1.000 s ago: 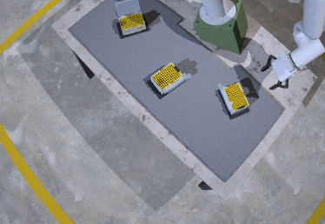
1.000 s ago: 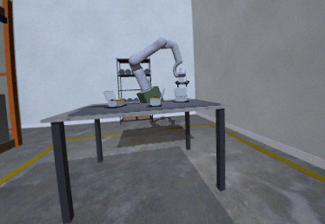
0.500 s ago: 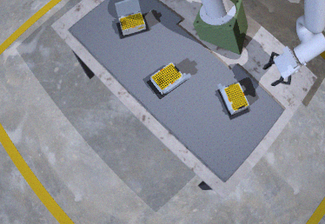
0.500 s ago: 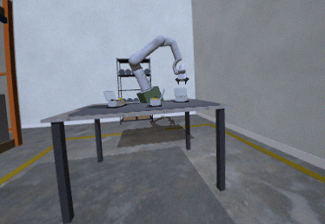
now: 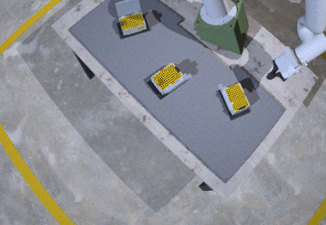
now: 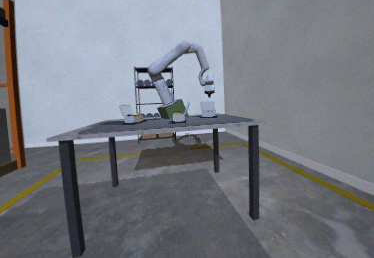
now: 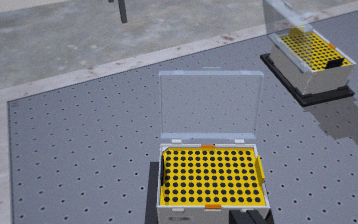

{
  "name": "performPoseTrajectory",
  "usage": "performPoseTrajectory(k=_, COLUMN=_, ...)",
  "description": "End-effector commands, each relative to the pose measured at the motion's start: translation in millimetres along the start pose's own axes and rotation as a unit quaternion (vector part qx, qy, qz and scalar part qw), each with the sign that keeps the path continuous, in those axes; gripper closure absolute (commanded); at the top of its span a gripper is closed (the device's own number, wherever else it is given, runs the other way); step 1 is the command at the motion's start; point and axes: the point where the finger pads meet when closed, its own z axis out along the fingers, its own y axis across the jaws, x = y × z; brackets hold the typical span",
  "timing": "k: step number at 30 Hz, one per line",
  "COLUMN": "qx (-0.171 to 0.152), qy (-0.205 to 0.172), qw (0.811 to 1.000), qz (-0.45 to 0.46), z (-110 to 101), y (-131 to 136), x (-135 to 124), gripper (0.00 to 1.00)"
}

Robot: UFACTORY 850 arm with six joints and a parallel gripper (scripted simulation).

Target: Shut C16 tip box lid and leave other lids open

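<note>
Hovering beside the table's right end, the gripper (image 5: 274, 72) has fingers pressed together, holding nothing. Nearest tip box (image 7: 212, 186) sits with its lid (image 7: 210, 104) upright.

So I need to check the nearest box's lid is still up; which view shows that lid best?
The wrist view: the clear lid stands upright behind the yellow rack, fully in frame. The top view shows that box small, its lid barely readable. The exterior view shows only a tiny box.
</note>
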Motion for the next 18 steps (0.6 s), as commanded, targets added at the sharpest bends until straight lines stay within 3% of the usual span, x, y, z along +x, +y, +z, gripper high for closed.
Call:
performPoseTrajectory(k=1, qx=0.000, qy=0.000, qw=1.000, qz=0.001, z=-0.7, y=-0.6, x=0.3, gripper=1.00)
performPoseTrajectory(k=10, qx=-0.105, qy=0.000, qw=0.989, qz=0.106, z=28.9, y=-7.6, x=33.6, gripper=1.00)
performPoseTrajectory(k=18, qx=-0.107, qy=0.000, qw=0.988, qz=0.108, z=48.7, y=-12.2, x=55.7, gripper=1.00)
